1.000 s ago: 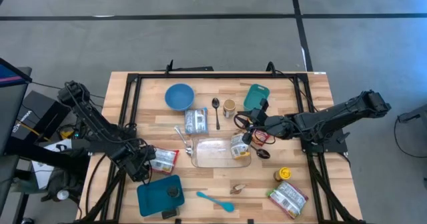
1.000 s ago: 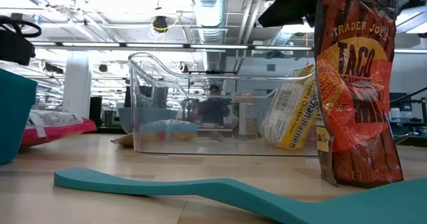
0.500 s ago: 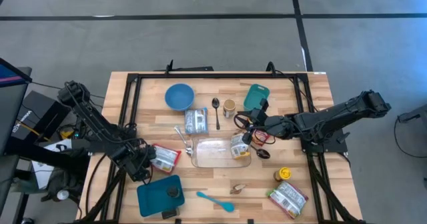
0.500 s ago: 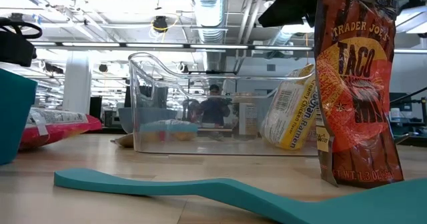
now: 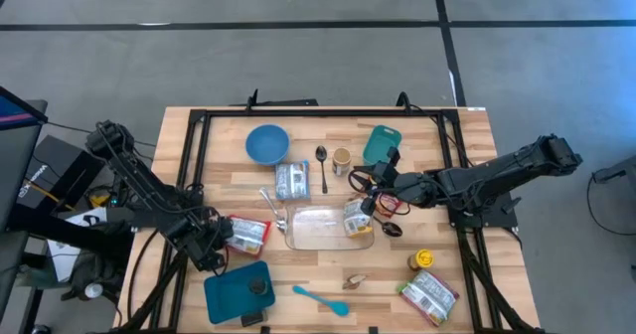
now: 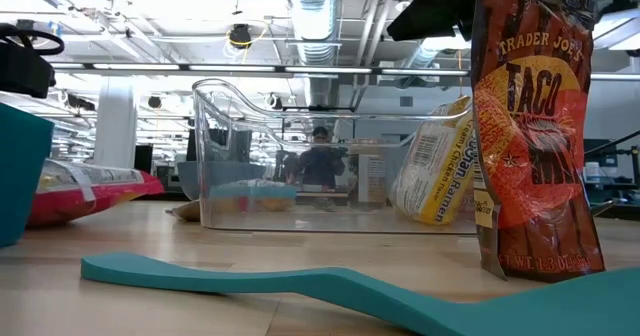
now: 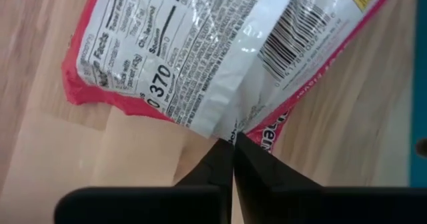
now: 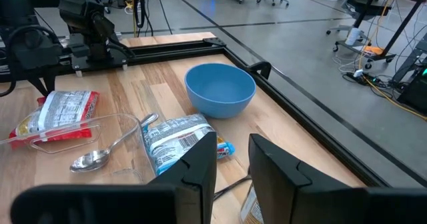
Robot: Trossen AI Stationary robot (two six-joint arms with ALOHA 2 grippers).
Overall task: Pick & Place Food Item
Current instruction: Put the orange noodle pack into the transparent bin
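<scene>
A red and white food packet [image 5: 245, 236] lies flat on the wood at the table's left, and my left gripper [image 5: 215, 247] is shut on its edge; the left wrist view shows its printed back [image 7: 200, 44]. A clear container [image 5: 323, 228] stands mid-table. Inside its right end a yellow ramen packet [image 5: 358, 218] stands on end, tilted [image 6: 440, 161]. My right gripper [image 8: 232, 159] is held high over the table, well clear of that packet, fingers apart, with wood showing between them. My left gripper pinches the packet's near edge [image 7: 235, 133] between its two shut fingertips, where the white back meets the red border. The fingers come steeply from above, slanting toward the packet. The rest of the packet lies on the table.
Far side: a blue bowl [image 5: 267, 143], a spoon [image 5: 322, 165], a silver packet [image 5: 291, 180], a small can [image 5: 341, 160] and a teal cup [image 5: 382, 145]. Near side: a teal square tub [image 5: 238, 289], a teal spatula [image 5: 320, 299], a yellow jar [image 5: 424, 260] and a taco mix bag [image 6: 530, 126].
In the low view the red packet has bulged upward and crept a little toward the clear container. In the high view it has shifted slightly beside my left gripper. My right arm has kept still.
</scene>
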